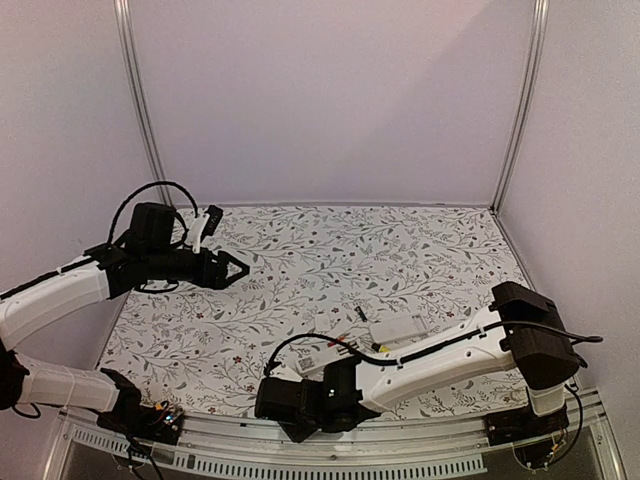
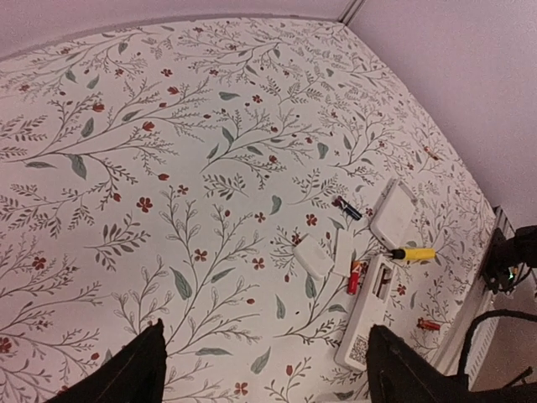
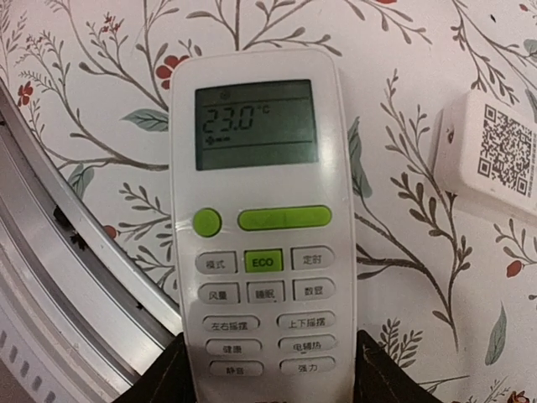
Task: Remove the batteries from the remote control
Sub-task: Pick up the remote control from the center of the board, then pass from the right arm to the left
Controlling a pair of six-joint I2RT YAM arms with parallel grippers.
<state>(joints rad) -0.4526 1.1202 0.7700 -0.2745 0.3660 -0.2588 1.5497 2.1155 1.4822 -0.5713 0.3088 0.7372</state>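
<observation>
A white remote control (image 3: 256, 168) with a lit display and green buttons lies face up near the table's front edge. My right gripper (image 3: 270, 353) has its black fingers pressed against both long sides of its lower end; in the top view this gripper (image 1: 290, 405) covers it. A second white remote (image 2: 369, 323) lies face down with its battery bay open. Beside it lie a red-orange battery (image 2: 356, 277), another red one (image 2: 428, 324) and a black-blue battery (image 2: 348, 208). My left gripper (image 2: 267, 336) hangs open and empty over the back left of the table (image 1: 235, 270).
A yellow-handled screwdriver (image 2: 413, 253) rests by the open remote. Two white covers (image 2: 313, 256) and a white box-like remote (image 2: 393, 211) lie around it. A QR-code label (image 3: 487, 155) shows right of the held remote. The metal front rail (image 3: 50, 277) runs close on its left.
</observation>
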